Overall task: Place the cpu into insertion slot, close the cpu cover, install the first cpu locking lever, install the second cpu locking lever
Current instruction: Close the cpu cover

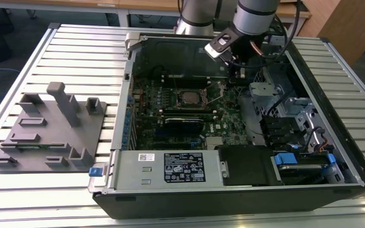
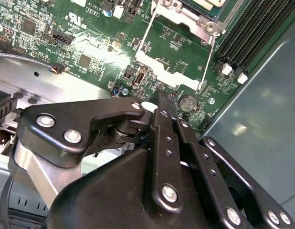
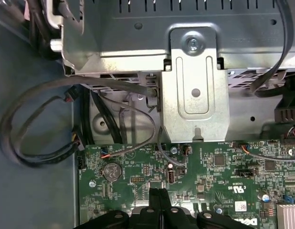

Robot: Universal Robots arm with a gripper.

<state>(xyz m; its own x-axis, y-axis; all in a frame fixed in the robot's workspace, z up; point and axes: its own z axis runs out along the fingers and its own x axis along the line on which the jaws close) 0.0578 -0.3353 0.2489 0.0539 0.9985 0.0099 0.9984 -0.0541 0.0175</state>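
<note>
One square, metal-rimmed insertion slot (image 1: 178,97)

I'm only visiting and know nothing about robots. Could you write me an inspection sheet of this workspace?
Surface: ribbed silver metal table, bearing an open black computer case.
Job's things: small square brownish-metal insertion slot with dark centre; thin dull-metal cpu cover frame standing open at its edge; whether the silver-grey cpu chip sits in it, cannot tell.
Clutter: grey plastic fixture tray at the exterior view's left.
Gripper: black two-finger gripper, shut, holding nothing, over the green motherboard.
Cables: dark cable loops beside the board.
Surroundings: wooden desks behind.
</note>
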